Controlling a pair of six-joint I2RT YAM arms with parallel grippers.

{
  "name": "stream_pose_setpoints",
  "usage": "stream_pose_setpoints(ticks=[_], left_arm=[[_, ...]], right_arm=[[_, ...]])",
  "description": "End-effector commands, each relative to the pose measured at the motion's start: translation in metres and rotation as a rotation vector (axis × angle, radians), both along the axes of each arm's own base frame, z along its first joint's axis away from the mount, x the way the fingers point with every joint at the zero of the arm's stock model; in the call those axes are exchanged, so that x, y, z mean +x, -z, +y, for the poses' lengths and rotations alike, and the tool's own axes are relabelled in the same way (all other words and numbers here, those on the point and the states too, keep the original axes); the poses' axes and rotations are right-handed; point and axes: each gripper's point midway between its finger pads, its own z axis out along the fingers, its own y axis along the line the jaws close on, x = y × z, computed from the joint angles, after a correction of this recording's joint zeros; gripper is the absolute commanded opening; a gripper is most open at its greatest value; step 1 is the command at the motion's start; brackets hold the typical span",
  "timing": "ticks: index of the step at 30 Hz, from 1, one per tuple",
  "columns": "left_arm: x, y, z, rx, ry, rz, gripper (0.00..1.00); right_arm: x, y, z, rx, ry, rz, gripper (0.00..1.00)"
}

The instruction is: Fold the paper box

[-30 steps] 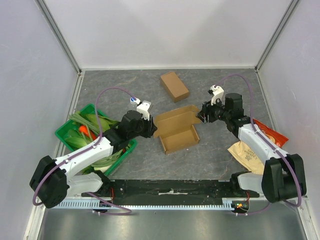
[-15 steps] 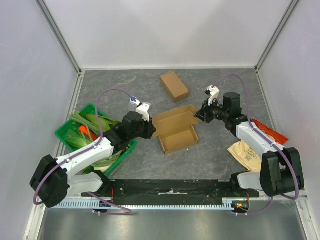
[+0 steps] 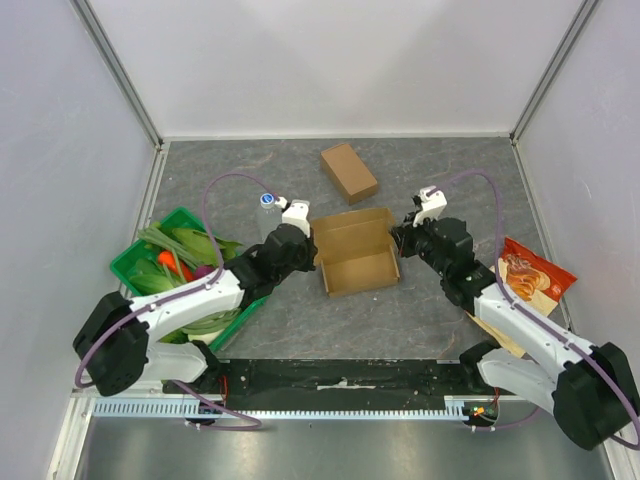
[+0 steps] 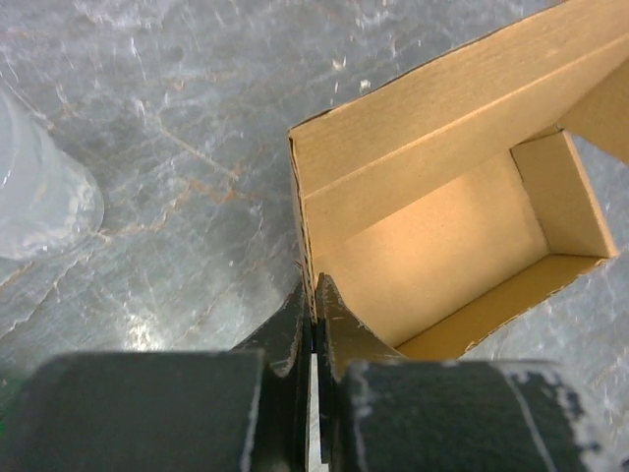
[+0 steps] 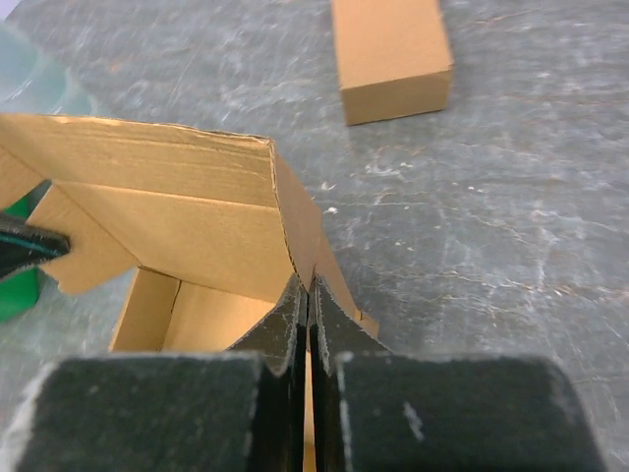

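A green bin (image 3: 128,262), behind and to the left of the left end effector (image 3: 313,250), is filled with leafy greens (image 3: 185,243). The paper box (image 3: 355,262) is set on the tabletop (image 3: 420,170) between both end effectors, its long axis running from one to the other and its opening turned upward (the bare floor is seen). Plain brown cardboard is shown, with the far flap raised. The lid's left side flap is pinched by the left end effector and its right side flap by the right end effector (image 3: 402,243), both closed narrow on the card. A smaller closed box (image 3: 349,172) is seen beyond them.

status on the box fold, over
Left end effector shut on paper box lid's left side flap. Right end effector shut on lid's right side flap. Lid not folded. Closed box behind, apart.
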Motion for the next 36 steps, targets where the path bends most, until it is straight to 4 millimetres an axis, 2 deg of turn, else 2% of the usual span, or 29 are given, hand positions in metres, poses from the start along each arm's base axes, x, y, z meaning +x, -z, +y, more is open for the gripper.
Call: stream_pose_setpoints(ticks=[1, 3, 4, 6, 7, 8, 11, 14, 18, 19, 22, 26, 32, 36], left_arm=[[0.035, -0.047, -0.03, -0.096, -0.147, -0.151, 0.02], [0.043, -0.053, -0.036, -0.082, -0.179, -0.171, 0.02], [0.047, -0.043, -0.037, -0.055, -0.194, -0.158, 0.02], [0.057, -0.047, -0.035, -0.057, -0.266, -0.169, 0.02], [0.061, -0.048, -0.036, -0.066, -0.285, -0.18, 0.02], [0.066, -0.041, -0.036, -0.053, -0.305, -0.188, 0.02], [0.073, -0.036, -0.039, -0.066, -0.34, -0.211, 0.02], [0.074, -0.028, -0.041, -0.077, -0.366, -0.218, 0.02], [0.066, -0.014, -0.043, -0.065, -0.354, -0.218, 0.02], [0.063, -0.012, -0.044, -0.059, -0.348, -0.218, 0.02], [0.056, -0.012, -0.041, -0.064, -0.328, -0.227, 0.02], [0.048, -0.006, -0.038, -0.09, -0.304, -0.218, 0.02], [0.038, 0.006, -0.032, -0.101, -0.282, -0.22, 0.02], [0.03, 0.007, -0.036, -0.102, -0.238, -0.22, 0.02]], right_arm=[[0.021, -0.028, -0.029, 0.098, 0.327, -0.122, 0.0], [0.023, -0.027, -0.033, 0.11, 0.373, -0.124, 0.0], [0.023, -0.021, -0.04, 0.105, 0.41, -0.124, 0.0], [0.023, -0.022, -0.043, 0.14, 0.441, -0.154, 0.0], [0.02, -0.013, -0.044, 0.141, 0.442, -0.153, 0.0], [0.022, -0.015, -0.045, 0.163, 0.45, -0.177, 0.0], [0.019, -0.006, -0.043, 0.17, 0.459, -0.187, 0.0], [0.013, 0.002, -0.039, 0.181, 0.46, -0.192, 0.0], [0.009, 0.013, -0.035, 0.196, 0.499, -0.144, 0.0], [0.011, 0.006, -0.031, 0.199, 0.507, -0.143, 0.0], [0.007, 0.003, -0.03, 0.189, 0.568, -0.138, 0.0], [0.004, 0.01, -0.03, 0.177, 0.63, -0.119, 0.0], [-0.013, 0.025, -0.027, 0.187, 0.625, -0.134, 0.0], [-0.023, 0.035, -0.027, 0.165, 0.655, -0.125, 0.0]])
